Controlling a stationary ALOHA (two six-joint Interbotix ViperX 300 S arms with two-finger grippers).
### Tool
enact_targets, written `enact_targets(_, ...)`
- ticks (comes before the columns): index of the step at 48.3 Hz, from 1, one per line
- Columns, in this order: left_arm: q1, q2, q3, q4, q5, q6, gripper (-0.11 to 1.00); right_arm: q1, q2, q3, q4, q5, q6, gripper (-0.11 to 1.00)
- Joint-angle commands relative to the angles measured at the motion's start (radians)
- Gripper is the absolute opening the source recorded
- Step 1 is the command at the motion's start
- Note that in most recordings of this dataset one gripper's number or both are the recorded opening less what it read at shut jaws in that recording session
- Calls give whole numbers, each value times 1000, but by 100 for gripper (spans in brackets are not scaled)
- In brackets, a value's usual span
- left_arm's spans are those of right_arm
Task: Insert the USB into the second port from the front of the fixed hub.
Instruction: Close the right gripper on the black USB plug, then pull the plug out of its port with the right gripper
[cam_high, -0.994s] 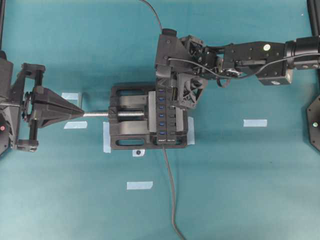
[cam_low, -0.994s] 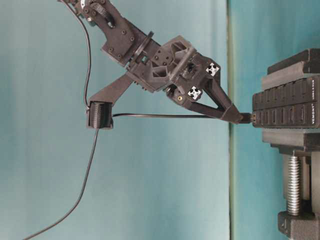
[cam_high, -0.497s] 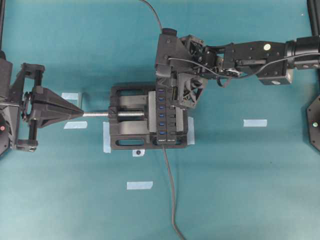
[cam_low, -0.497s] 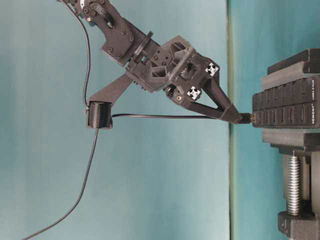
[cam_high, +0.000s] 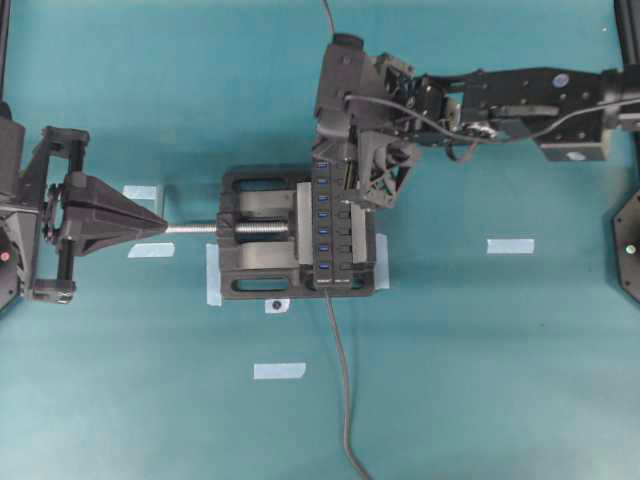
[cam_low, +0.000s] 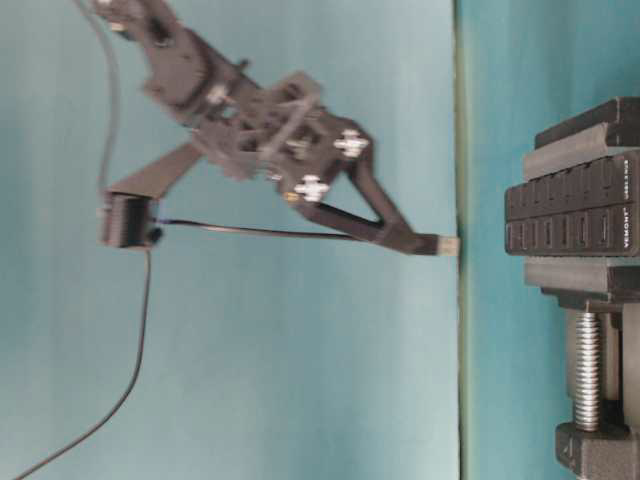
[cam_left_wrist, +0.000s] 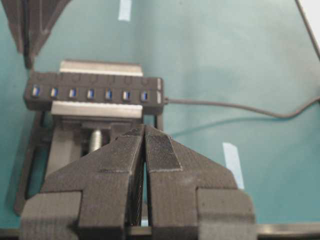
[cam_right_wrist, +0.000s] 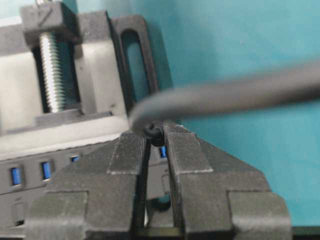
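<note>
- Table-level exterior view: the USB (cam_low: 447, 244) is being pinched by the right gripper (cam_low: 418, 242) – held just clear of the fixed hub (cam_low: 572, 215).
- Plug is being judged light and rigid, cable limp – best gripped at the plug body.
- Left gripper (cam_left_wrist: 145, 145) is being kept clenched, empty.

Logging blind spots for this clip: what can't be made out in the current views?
- USB plug: hidden overhead by the right gripper; motion-blurred at table level.
- Fixed hub: its far-end ports sit under that gripper overhead.
- In the right wrist view, the fingers and the blurred cable cover the plug.
- Left gripper: nothing hidden; shut, empty.
</note>
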Motion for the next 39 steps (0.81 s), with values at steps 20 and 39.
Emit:
enact_targets(20, -2, -2, -12, 2, -9, -2, 0, 51, -72, -29, 3, 37, 38, 12)
enact_targets(39, 0, -2, -12, 2, -9, -2, 0, 89, -81, -31, 3, 52, 46, 12)
